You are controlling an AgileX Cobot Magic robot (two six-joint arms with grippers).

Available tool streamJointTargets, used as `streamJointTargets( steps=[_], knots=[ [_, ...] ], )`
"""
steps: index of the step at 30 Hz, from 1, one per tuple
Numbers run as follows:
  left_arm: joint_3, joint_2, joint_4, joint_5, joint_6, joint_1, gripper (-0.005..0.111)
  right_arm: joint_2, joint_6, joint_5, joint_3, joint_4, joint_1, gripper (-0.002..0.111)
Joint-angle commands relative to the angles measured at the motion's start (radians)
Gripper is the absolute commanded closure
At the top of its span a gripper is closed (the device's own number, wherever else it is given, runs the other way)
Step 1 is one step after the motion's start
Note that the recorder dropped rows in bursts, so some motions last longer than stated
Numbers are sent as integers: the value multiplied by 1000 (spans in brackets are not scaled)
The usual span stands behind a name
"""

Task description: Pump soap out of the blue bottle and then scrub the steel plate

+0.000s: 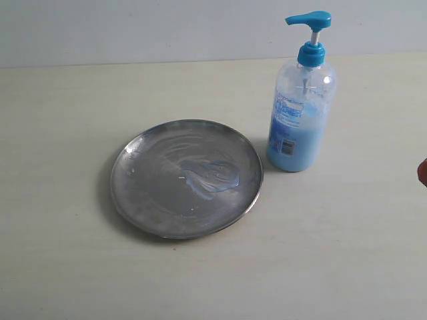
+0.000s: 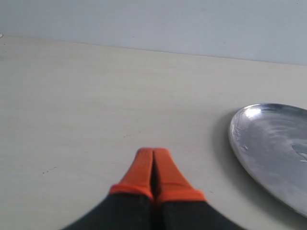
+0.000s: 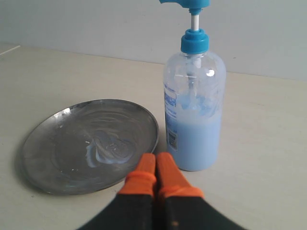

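Observation:
The steel plate (image 1: 187, 177) lies flat on the pale table, with a smeared patch of pale blue soap (image 1: 212, 175) near its middle. To its right stands the blue bottle (image 1: 301, 113), upright and about half full, its blue pump head (image 1: 309, 20) raised. My left gripper (image 2: 153, 152) is shut with orange tips pressed together, holding nothing, over bare table beside the steel plate's rim (image 2: 235, 143). My right gripper (image 3: 156, 157) is also shut and holding nothing, pointing at the gap between the steel plate (image 3: 91, 143) and the blue bottle (image 3: 194, 110). A soap smear (image 3: 108, 149) shows here too.
The pale wooden table (image 1: 73, 120) runs to a light grey wall (image 1: 133, 27) behind. A dark red sliver (image 1: 422, 173) shows at the right edge of the exterior view.

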Motion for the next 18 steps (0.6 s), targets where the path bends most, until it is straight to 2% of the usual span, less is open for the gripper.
streamJointTargets(
  steps=[1,18],
  knots=[
    [2,-5,-6,-9,-3,1,106,2,1,-8,5,1,0,108],
    [2,-5,-6,-9,-3,1,106,2,1,-15,5,1,0,108]
  ],
)
